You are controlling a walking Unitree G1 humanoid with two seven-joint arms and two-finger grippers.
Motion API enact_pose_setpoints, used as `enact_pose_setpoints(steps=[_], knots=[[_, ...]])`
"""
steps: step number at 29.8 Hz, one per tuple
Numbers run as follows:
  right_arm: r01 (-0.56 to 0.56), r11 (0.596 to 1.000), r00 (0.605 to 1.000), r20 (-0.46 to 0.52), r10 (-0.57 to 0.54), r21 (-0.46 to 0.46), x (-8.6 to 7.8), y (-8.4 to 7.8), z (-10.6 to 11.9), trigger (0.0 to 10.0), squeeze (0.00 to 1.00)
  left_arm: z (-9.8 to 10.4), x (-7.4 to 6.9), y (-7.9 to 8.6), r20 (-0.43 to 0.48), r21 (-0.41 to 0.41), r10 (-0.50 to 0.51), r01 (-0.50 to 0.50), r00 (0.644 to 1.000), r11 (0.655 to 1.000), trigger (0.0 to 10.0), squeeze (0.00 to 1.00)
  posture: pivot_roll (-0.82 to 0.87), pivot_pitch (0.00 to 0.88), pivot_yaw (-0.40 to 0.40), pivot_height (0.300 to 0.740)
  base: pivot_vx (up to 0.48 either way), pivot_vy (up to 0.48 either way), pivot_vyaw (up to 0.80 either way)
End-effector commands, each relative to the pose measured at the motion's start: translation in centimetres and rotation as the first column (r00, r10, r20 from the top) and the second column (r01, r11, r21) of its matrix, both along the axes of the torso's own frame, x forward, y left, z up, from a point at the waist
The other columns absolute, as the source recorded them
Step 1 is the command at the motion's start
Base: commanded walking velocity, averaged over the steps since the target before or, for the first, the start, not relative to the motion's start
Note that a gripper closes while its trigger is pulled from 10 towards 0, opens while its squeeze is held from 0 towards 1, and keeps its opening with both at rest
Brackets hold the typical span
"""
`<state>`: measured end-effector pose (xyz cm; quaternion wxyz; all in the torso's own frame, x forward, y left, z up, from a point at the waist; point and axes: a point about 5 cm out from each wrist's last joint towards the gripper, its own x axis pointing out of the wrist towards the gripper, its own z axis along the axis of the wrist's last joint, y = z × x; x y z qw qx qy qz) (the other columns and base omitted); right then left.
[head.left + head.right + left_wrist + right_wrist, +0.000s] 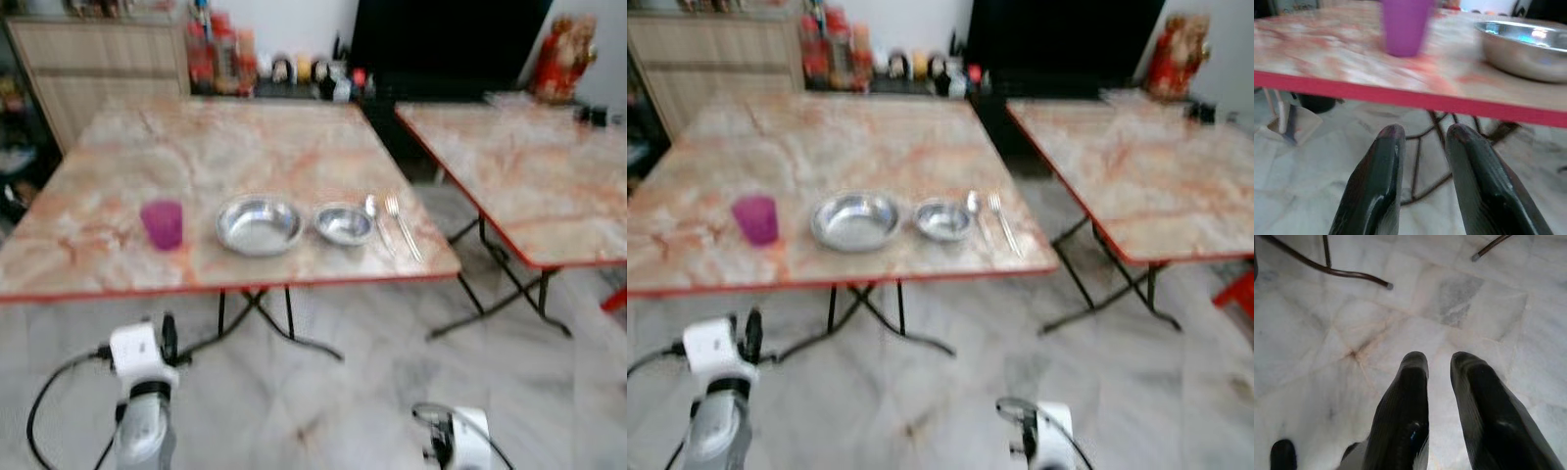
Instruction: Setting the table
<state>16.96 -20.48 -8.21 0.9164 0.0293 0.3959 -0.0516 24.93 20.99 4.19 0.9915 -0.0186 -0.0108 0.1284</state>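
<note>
Two marble-topped folding tables stand side by side; the nearer table [294,147] carries one purple cup [162,224], one large steel bowl [259,225], one small steel bowl [344,224], one spoon [373,217] and one fork [403,227] in a row along its front edge. The left gripper [1422,147] hangs in front of that edge, empty, fingers slightly parted. The right gripper [1440,377] points at the floor [1327,333], likewise parted and empty.

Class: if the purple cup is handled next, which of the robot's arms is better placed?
Probably the left: the left gripper points at the table edge with the purple cup just beyond, while the right gripper faces the floor.
</note>
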Motion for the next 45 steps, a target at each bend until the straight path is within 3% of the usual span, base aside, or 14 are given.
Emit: enact_pose_setpoints(steps=[1, 4, 15, 33, 45], knots=[[0.012, 1.000, 1.000, -0.011, -0.012, -0.005, -0.2, -0.3, -0.1, 10.0, 0.00, 0.4, 0.6, -0.4, 0.006, -0.002, -0.021, 0.021, 1.000, 1.000, 10.0, 0.00, 0.06, 0.000, -0.079, 0.740, 0.000, 0.000, 0.00], [0.015, 1.000, 1.000, -0.017, -0.015, -0.001, -0.3, -0.2, -0.1, 10.0, 0.00, 0.4, 1.0, -0.8, 0.001, -0.038, -0.041, 0.041, 0.999, 0.998, 10.0, 0.00, 0.06, 0.000, -0.078, 0.740, 0.000, 0.000, 0.00], [0.017, 1.000, 1.000, -0.009, -0.017, 0.004, 0.1, 0.0, 0.0, 10.0, 0.00, 1.5, 1.8, -1.1, 0.039, -0.046, -0.045, 0.046, 0.998, 0.998, 10.0, 0.00, 0.06, 0.000, -0.079, 0.740, 0.000, 0.000, 0.00], [-0.003, 1.000, 1.000, -0.015, 0.002, -0.013, 0.1, 0.2, -0.1, 10.0, 0.00, 1.7, 2.0, -1.3, 0.041, -0.056, -0.061, 0.064, 0.997, 0.996, 10.0, 0.00, 0.06, 0.000, -0.075, 0.740, 0.251, 0.000, 0.00], [-0.007, 1.000, 1.000, -0.015, 0.007, -0.008, 0.1, 0.4, -0.1, 10.0, 0.00, 2.0, 2.2, -1.3, 0.051, -0.055, -0.062, 0.065, 0.997, 0.996, 10.0, 0.00, 0.06, 0.000, -0.075, 0.740, 0.253, 0.000, 0.31]])
